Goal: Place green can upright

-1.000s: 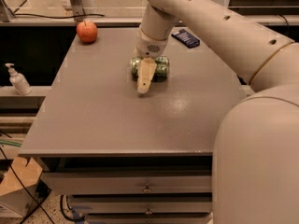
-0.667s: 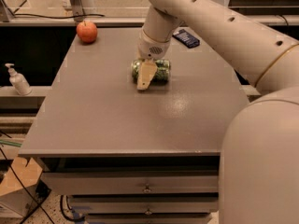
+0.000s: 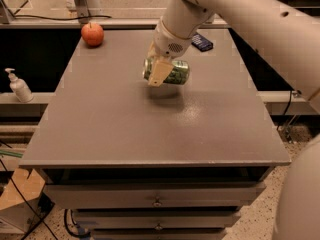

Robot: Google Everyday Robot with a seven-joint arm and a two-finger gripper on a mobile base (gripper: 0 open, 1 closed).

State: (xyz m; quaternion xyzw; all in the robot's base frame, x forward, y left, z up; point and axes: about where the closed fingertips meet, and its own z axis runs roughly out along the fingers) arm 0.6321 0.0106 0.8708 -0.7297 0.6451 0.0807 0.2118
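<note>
The green can (image 3: 172, 72) lies on its side in my grip, lifted a little above the grey table (image 3: 100, 129), with its shadow on the tabletop below. Its silver end faces left. My gripper (image 3: 158, 71) hangs from the white arm over the middle back of the table and is shut on the can near its left end. One pale finger (image 3: 157, 73) covers the front of the can; the other finger is hidden behind it.
A red apple (image 3: 92, 34) sits at the table's back left corner. A dark blue flat packet (image 3: 202, 42) lies at the back right. A white pump bottle (image 3: 19, 86) stands on a ledge to the left. Drawers are under the tabletop.
The gripper has closed on the can and lifted it off the table; earlier the can lay on the tabletop under the gripper.
</note>
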